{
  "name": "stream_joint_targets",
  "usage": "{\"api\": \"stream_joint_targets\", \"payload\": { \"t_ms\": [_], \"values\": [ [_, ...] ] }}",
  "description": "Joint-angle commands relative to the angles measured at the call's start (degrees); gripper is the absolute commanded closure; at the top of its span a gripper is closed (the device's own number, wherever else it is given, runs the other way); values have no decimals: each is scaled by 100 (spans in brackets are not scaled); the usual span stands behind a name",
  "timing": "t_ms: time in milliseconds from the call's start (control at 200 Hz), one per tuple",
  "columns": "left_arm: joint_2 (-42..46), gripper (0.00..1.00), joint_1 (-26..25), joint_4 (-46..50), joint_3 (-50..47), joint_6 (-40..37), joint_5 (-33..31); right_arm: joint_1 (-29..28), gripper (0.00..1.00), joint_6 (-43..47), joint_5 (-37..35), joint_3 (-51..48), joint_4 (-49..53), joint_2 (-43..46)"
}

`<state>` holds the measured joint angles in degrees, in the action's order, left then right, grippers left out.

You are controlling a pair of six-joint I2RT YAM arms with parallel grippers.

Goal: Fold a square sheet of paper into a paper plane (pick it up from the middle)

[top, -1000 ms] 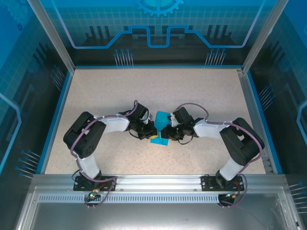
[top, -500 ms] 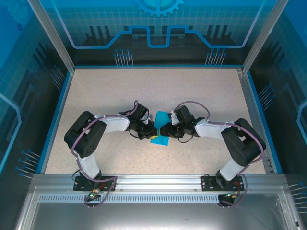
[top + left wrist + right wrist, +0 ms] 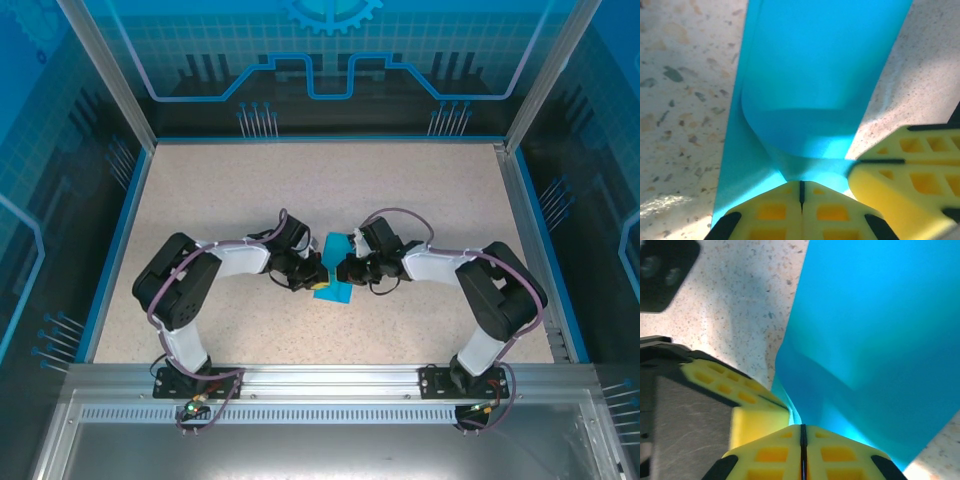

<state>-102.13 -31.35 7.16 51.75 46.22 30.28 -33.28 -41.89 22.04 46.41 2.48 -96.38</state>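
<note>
**A:** Where's the paper sheet (image 3: 336,291)?

**B:** Centre of the top view, on the table (image 3: 210,190), between the two wrists. It's part-folded, with one layer flat and another curled up off it.

**A:** Jaws?

**B:** Left jaws are closed with no gap, pinching the paper sheet (image 3: 825,75) at the bottom centre of the left wrist view. The curl rises from the tips. Right jaws are also closed, nipping the sheet (image 3: 880,340) at the bottom centre of its own view. The right arm's yellow finger (image 3: 910,172) sits just beside the left tips, lower right in the left wrist view. I can't tell if they touch.

**A:** Why two grips so close together?

**B:** My read is that they're holding the flap over so a fold line can be set. The paper is thin and springy, so one pinch would let the edge skew or pop back. Two pinches side by side fix the edge's angle.

**A:** Arm pose?

**B:** Near mirror image. The left arm (image 3: 240,258) and right arm (image 3: 440,265) rise from bases at the bottom of the frame. Elbows are out toward the side edges, forearms point inward at each other, and wrists sit low over the table.

**A:** Risk?

**B:** Probably a tear or an off-axis crease if either arm pulls sideways.
</note>
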Motion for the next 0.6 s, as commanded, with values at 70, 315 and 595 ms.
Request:
{"api": "stream_joint_targets", "payload": {
  "t_ms": [70,315,595],
  "values": [
    [342,89,-37,-152,191,-24,171,177,91,285,-341,111,422,-8],
    [14,87,-68,-337,415,63,299,221,91,400,-448,156,563,2],
    [-275,86,-150,-189,696,-26,304,271,91,454,-515,196,622,-45]
  ]
}}
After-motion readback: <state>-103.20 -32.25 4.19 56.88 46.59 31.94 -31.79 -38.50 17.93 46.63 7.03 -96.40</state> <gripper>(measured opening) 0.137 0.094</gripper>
